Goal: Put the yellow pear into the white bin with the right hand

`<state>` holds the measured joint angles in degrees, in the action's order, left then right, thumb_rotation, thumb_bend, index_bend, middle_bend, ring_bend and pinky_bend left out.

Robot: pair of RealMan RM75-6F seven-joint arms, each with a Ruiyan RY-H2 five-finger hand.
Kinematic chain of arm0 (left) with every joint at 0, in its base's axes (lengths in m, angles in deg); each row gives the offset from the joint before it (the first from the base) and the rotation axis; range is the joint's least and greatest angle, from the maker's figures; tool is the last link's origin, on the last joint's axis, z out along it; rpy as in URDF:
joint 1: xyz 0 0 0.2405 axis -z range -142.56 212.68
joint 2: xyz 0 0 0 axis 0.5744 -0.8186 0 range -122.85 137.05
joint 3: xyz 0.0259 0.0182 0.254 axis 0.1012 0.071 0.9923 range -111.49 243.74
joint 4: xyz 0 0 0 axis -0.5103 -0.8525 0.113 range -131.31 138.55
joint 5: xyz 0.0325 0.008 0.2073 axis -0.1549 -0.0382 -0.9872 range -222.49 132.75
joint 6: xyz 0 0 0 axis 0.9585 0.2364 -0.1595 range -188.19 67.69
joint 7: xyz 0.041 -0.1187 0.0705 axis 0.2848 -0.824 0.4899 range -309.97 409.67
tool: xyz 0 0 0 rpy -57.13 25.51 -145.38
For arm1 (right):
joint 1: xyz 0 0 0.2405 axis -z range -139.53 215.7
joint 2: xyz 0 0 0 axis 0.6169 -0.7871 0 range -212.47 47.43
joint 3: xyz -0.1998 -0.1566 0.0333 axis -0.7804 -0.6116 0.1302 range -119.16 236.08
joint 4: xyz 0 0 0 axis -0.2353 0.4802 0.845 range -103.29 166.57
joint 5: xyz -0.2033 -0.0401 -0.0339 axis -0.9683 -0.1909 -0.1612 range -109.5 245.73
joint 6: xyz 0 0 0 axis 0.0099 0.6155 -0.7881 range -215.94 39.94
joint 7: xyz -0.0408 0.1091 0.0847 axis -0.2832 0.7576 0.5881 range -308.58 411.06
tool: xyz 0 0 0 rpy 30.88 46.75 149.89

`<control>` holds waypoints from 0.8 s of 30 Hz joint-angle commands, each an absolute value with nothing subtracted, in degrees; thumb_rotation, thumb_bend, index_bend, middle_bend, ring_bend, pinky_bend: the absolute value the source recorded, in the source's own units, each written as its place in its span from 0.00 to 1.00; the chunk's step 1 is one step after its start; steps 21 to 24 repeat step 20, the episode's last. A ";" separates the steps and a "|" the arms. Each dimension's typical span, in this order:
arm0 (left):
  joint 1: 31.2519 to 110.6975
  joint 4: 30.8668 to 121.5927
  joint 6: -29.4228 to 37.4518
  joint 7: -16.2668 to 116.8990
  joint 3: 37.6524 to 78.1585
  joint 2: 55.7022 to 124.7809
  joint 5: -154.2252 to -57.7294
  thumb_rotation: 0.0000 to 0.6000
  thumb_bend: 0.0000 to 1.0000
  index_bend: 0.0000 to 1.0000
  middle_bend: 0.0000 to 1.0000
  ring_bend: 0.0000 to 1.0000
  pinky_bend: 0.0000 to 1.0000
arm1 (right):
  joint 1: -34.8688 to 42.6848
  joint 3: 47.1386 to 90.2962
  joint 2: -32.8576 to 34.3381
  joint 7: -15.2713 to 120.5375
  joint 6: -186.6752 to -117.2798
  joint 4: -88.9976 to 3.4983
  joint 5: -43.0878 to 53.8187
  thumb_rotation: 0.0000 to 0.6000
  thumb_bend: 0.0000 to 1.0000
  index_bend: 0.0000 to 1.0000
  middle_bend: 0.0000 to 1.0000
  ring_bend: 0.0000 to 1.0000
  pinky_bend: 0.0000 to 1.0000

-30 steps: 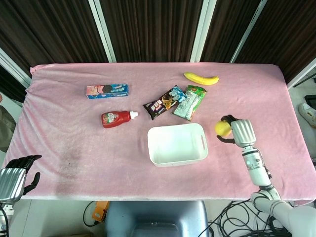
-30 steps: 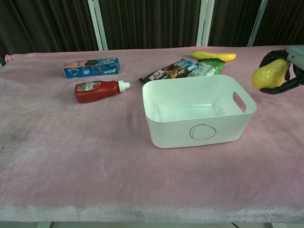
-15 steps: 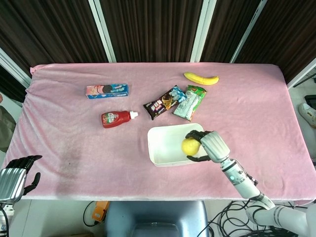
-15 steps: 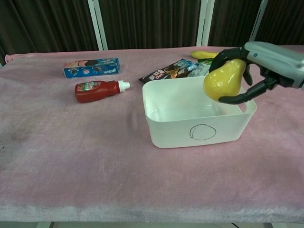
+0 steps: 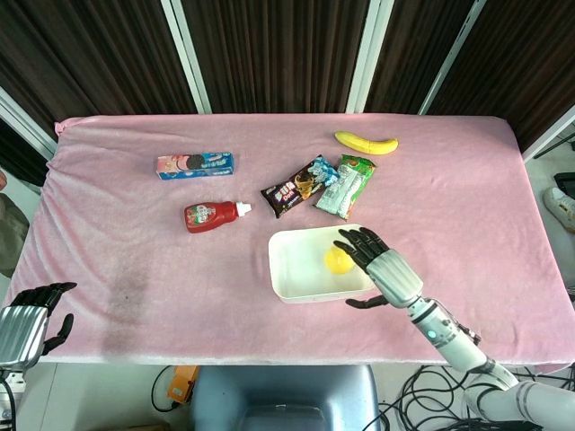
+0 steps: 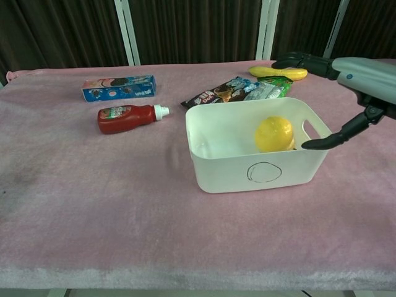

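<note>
The yellow pear (image 5: 339, 260) (image 6: 273, 134) lies inside the white bin (image 5: 292, 283) (image 6: 226, 167), toward its right end. My right hand (image 5: 381, 267) (image 6: 346, 80) hovers above the bin's right side with its fingers spread and nothing in them. The thumb reaches left across the bin's front right rim in the chest view. My left hand (image 5: 29, 321) shows only at the lower left edge of the head view, off the table, fingers loosely curled and holding nothing.
Behind the bin lie snack packets (image 5: 321, 186) (image 6: 238, 90) and a banana (image 5: 366, 143) (image 6: 278, 72). A ketchup bottle (image 5: 214, 215) (image 6: 129, 117) and a blue cookie box (image 5: 195, 164) (image 6: 118, 88) lie to the left on the pink cloth.
My right hand carried the pear from the table's right side over the bin, then let go. The pear dropped into the bin and the fingers spread apart.
</note>
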<state>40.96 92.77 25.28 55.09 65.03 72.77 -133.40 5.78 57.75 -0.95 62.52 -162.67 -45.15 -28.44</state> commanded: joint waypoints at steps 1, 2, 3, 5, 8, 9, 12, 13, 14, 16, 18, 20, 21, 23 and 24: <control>41.01 92.76 25.21 55.14 65.03 72.80 -133.41 1.00 0.45 0.28 0.33 0.31 0.34 | 8.30 56.24 -4.53 61.31 -164.21 -48.29 -28.53 1.00 0.23 0.07 0.00 0.00 0.12; 41.05 92.73 25.19 55.16 64.99 72.84 -133.41 1.00 0.45 0.28 0.33 0.31 0.34 | 9.74 55.22 -6.71 60.14 -164.48 -50.26 -27.91 1.00 0.23 0.07 0.00 0.00 0.12; 41.07 92.69 25.17 55.18 65.00 72.86 -133.42 1.00 0.45 0.28 0.33 0.31 0.34 | 10.88 54.53 -8.27 59.00 -164.63 -51.93 -27.20 1.00 0.23 0.08 0.00 0.00 0.12; 41.10 92.68 25.08 55.26 65.01 72.87 -133.41 1.00 0.45 0.28 0.33 0.31 0.34 | 13.85 52.76 -11.99 55.54 -164.81 -56.37 -24.91 1.00 0.23 0.08 0.00 0.00 0.13; 41.07 92.80 25.10 55.49 65.08 72.88 -133.46 1.00 0.45 0.28 0.33 0.31 0.34 | 17.70 50.12 -16.26 50.55 -165.73 -60.94 -23.15 1.00 0.23 0.06 0.00 0.00 0.14; 41.05 92.85 25.17 55.60 65.09 72.89 -133.51 1.00 0.45 0.28 0.33 0.31 0.34 | 18.71 49.50 -17.01 49.21 -166.33 -61.46 -23.16 1.00 0.23 0.04 0.00 0.00 0.15; 40.97 92.98 25.47 55.76 65.06 72.93 -133.64 1.00 0.45 0.28 0.33 0.31 0.34 | 21.84 48.39 -17.56 45.60 -168.80 -60.28 -23.56 1.00 0.23 0.02 0.00 0.00 0.16; 40.93 92.99 25.58 55.83 65.05 72.96 -133.69 1.00 0.45 0.28 0.33 0.31 0.34 | 22.72 48.34 -17.32 44.71 -169.36 -59.73 -23.28 1.00 0.24 0.02 0.00 0.00 0.16; 40.92 93.01 25.66 55.96 65.03 73.02 -133.71 1.00 0.45 0.28 0.33 0.31 0.34 | 23.71 48.39 -16.89 43.56 -169.91 -59.01 -22.85 1.00 0.23 0.01 0.00 0.00 0.16; 40.95 93.04 25.64 56.12 65.06 73.06 -133.80 1.00 0.45 0.28 0.33 0.31 0.34 | 24.81 48.68 -16.08 42.13 -170.43 -58.19 -22.36 1.00 0.23 0.00 0.00 0.00 0.16; 41.02 93.01 25.52 56.25 65.13 73.09 -133.93 1.00 0.45 0.28 0.33 0.31 0.34 | 25.17 48.91 -15.62 41.59 -170.52 -57.91 -23.04 1.00 0.23 0.00 0.00 0.00 0.16; 41.06 93.02 25.39 56.30 65.19 73.08 -133.96 1.00 0.45 0.28 0.33 0.31 0.34 | 25.57 49.41 -15.24 41.78 -171.03 -57.42 -23.57 1.00 0.23 0.00 0.00 0.00 0.16; 41.06 93.02 25.39 56.30 65.19 73.08 -133.96 1.00 0.45 0.28 0.33 0.31 0.34 | 25.57 49.41 -15.24 41.78 -171.03 -57.42 -23.57 1.00 0.23 0.00 0.00 0.00 0.16; 41.06 93.02 25.39 56.30 65.19 73.08 -133.96 1.00 0.45 0.28 0.33 0.31 0.34 | 25.57 49.41 -15.24 41.78 -171.03 -57.42 -23.57 1.00 0.23 0.00 0.00 0.00 0.16; 41.06 93.02 25.39 56.30 65.19 73.08 -133.96 1.00 0.45 0.28 0.33 0.31 0.34 | 25.57 49.41 -15.24 41.78 -171.03 -57.42 -23.57 1.00 0.23 0.00 0.00 0.00 0.16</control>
